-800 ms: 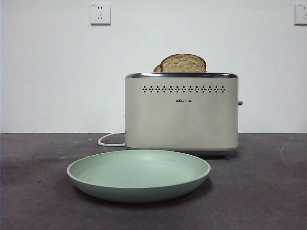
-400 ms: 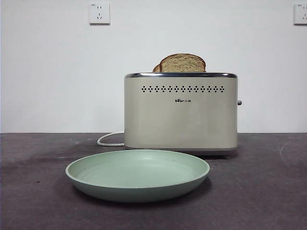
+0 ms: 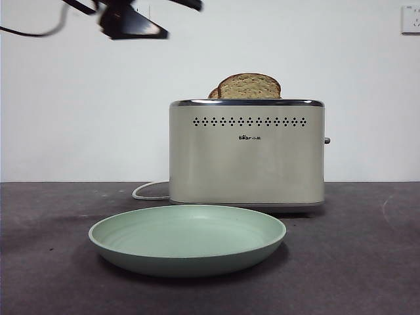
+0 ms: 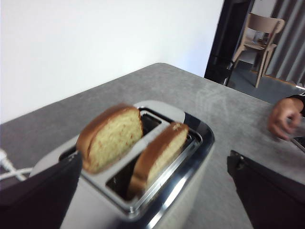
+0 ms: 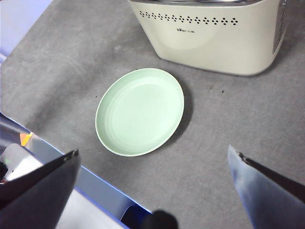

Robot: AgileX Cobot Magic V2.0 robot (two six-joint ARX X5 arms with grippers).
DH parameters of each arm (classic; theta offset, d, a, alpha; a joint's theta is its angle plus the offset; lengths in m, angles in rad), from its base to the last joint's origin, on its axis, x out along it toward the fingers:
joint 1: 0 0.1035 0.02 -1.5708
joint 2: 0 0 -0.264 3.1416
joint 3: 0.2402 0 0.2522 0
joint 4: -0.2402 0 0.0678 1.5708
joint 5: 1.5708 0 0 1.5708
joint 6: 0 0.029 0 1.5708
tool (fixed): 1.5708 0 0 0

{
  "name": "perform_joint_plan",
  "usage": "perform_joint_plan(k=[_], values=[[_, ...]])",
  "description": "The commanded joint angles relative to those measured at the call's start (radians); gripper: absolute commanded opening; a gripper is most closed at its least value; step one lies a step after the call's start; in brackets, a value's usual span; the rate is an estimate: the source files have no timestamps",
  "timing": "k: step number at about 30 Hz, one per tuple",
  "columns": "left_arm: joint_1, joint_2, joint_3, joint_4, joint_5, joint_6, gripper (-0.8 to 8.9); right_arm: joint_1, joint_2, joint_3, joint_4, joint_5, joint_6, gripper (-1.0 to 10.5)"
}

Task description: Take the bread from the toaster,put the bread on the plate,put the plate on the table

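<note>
Thick tan wholemeal bread slice [image 3: 250, 86] with dark brown crust and domed top, upright in slot of boxy cream toaster [image 3: 247, 157] with chrome rim, only upper part above the rim. Speckled crumb, crust darker along the arch. Second similar slice [image 4: 110, 138] in the other slot, alongside and apart from the first [image 4: 159, 155]. Left pincer [image 4: 152, 191] spread wide, holding nothing, poised above the toaster, both slices between and beyond its jaws, untouched. Seen from the front, dark blurred arm tip [image 3: 128, 20] high in a top corner, well clear of the bread. Right pincer [image 5: 152, 186] also spread wide and empty, high over the dark grey matt worktop [image 5: 228, 143]. Round shallow mint-green plate [image 5: 140, 111] below and beyond it, flat on the worktop, just beside the toaster's dotted face [image 5: 205, 33], bare.
</note>
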Motion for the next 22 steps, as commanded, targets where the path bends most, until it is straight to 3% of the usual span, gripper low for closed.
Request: perform_joint_plan(k=[1, 11, 17, 22], values=[[-0.018, 0.072, 0.046, 0.021, -0.003, 0.035, 6.19, 0.002, 0.007, 0.001, 0.000, -0.001, -0.002, 6.0], [-0.075, 0.269, 0.139, 0.106, -0.006, 0.040, 6.19, 0.002, 0.019, 0.001, -0.001, 0.000, -0.002, 6.0], [-0.114, 0.312, 0.139, 0.110, -0.042, 0.093, 6.14, 0.002, 0.019, 0.001, -0.002, 0.000, -0.002, 6.0], [-0.130, 0.343, 0.139, 0.108, -0.084, 0.105, 5.03, 0.002, 0.019, 0.001, -0.010, 0.000, -0.002, 6.0]])
